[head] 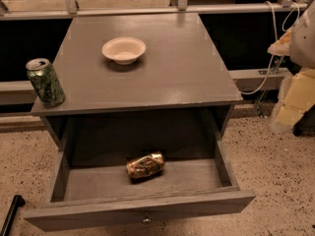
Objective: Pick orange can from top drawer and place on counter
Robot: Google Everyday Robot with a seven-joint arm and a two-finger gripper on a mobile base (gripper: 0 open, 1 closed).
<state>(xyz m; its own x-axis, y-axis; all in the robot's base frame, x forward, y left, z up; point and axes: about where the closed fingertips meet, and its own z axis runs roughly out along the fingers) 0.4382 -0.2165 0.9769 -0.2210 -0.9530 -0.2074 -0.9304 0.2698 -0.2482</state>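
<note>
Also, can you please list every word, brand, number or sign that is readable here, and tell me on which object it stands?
No text can be read anywhere.
The orange can, lying in the top drawer: dark mottled print, no letters can be made out.
The green can, upright on the counter: print unreadable.
The white bowl: plain, no marking.
The gripper is partly in view.
</note>
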